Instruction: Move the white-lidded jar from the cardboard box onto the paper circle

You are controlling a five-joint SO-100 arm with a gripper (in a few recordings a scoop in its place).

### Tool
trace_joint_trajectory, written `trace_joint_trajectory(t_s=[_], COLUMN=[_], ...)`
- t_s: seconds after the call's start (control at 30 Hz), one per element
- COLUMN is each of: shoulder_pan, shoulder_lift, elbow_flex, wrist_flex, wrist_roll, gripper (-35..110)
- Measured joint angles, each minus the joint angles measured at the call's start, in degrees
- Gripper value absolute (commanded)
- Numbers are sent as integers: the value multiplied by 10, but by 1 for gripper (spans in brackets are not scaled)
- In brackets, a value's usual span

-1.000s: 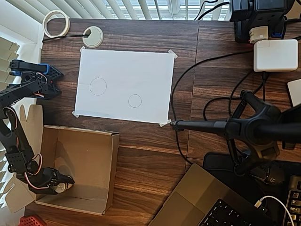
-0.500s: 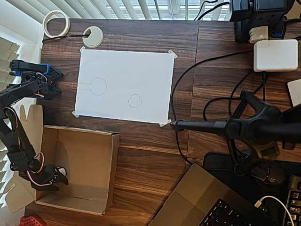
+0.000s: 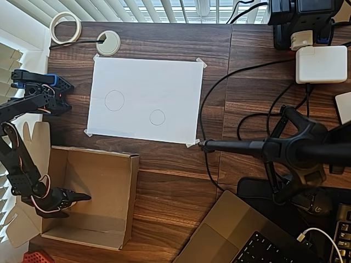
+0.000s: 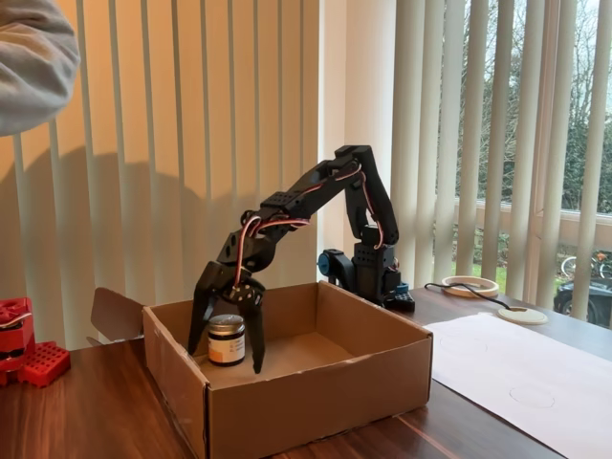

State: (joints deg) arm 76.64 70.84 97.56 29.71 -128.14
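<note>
Only the white-lidded jar (image 4: pixel 227 340), label unreadable

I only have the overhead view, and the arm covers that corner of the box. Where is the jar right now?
Observer: In the fixed view, the white-lidded jar stands upright inside the cardboard box, directly under the arm's jaws.
Operator: Are the jaws shut on it?
Observer: No, they are open, one on each side of the jar, tips down near its base.
Operator: Is it lifted?
Observer: It appears to rest on the box floor.
</note>
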Motion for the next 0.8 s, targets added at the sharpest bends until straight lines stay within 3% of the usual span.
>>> trace_joint_trajectory(t_s=[0.33,0.8], shoulder_pan=[-6,-35], shoulder_lift=[60,157], elbow_flex=[4,-25], wrist_flex=[0,0], wrist_roll=[15,111], gripper=[57,57])
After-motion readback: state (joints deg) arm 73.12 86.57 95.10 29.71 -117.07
